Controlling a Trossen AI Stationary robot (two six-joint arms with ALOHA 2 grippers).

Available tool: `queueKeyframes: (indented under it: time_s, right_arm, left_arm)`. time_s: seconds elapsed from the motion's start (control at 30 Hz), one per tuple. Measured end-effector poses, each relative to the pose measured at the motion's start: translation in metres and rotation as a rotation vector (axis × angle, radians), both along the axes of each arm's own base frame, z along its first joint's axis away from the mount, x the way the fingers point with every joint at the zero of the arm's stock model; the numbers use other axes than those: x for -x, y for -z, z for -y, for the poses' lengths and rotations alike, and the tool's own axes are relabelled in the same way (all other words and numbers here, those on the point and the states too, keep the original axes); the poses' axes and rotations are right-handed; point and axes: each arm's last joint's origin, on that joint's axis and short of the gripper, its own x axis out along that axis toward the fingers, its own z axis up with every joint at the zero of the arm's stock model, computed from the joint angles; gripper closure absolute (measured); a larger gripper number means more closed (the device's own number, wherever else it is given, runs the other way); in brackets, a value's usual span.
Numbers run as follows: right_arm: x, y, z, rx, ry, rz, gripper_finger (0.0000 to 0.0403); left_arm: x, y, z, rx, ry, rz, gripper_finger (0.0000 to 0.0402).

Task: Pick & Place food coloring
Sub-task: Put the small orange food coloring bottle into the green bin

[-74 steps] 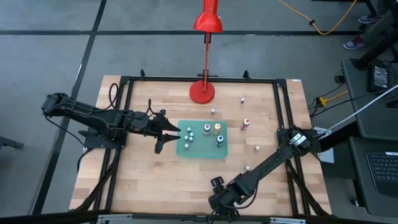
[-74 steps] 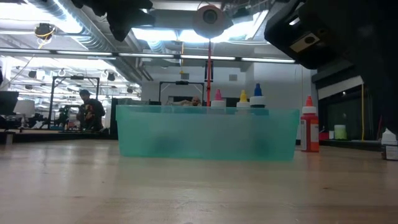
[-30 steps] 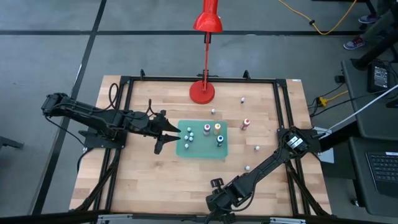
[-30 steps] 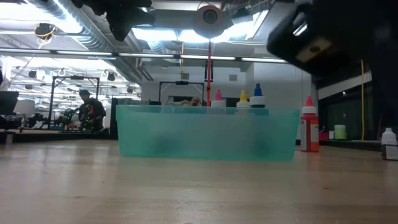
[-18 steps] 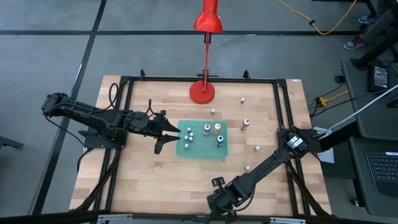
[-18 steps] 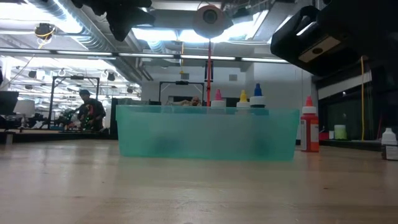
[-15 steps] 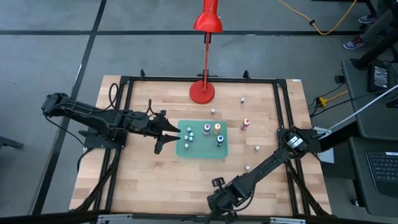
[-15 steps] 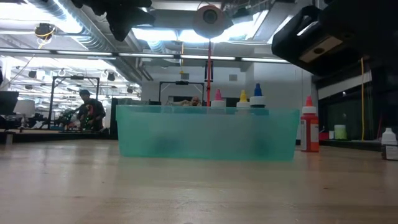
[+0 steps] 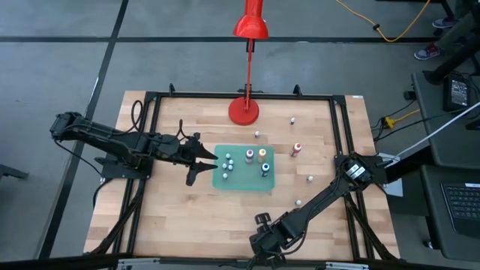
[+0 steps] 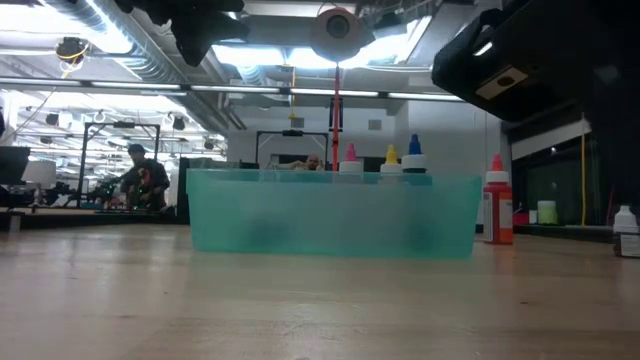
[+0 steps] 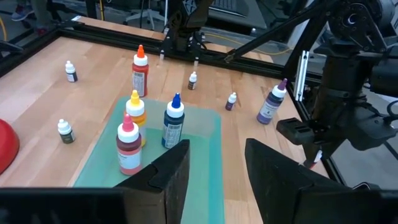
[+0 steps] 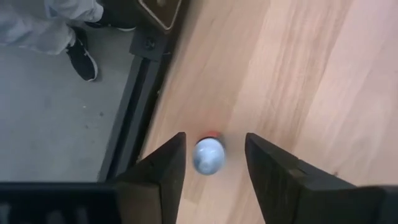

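A green tray (image 9: 244, 184) sits mid-table and holds several small food coloring bottles; pink, yellow and blue caps show in the left wrist view (image 11: 127, 146). More bottles stand loose on the wood to its right, among them a red one with an orange cap (image 9: 297, 150). My left gripper (image 9: 204, 166) hovers open at the tray's left edge, its fingers over the tray (image 11: 217, 168). My right gripper (image 9: 261, 220) is open at the table's near edge. Its fingers (image 12: 211, 168) stand on either side of a small upright bottle with a pale cap (image 12: 208, 155), apart from it.
A red lamp's round base (image 9: 244, 111) stands at the far edge behind the tray. A purple bottle (image 11: 272, 106) stands near the right arm. The black table frame (image 12: 143, 81) runs close beside the pale-capped bottle; a person's shoe (image 12: 81, 53) shows on the floor beyond it.
My right arm has shifted only slightly above the table's near edge. The left arm, the tray and the bottles stand as before.
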Motion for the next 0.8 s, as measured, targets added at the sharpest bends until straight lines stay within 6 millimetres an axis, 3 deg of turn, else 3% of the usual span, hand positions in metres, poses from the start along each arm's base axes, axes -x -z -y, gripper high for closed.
queueKeyframes:
  time_s: [0.27,0.8]
  right_arm:
    - [-0.0007,0.0002,0.0014,0.000,0.011,-0.005,0.0259]
    - [0.0003,0.0005,0.0003,-0.047,0.016,-0.045,0.0257]
  left_arm:
    - [-0.0001,0.0001,0.0000,0.000,0.000,0.000,0.0253]
    - [0.0000,0.0000,0.0000,0.000,0.000,0.000,0.0253]
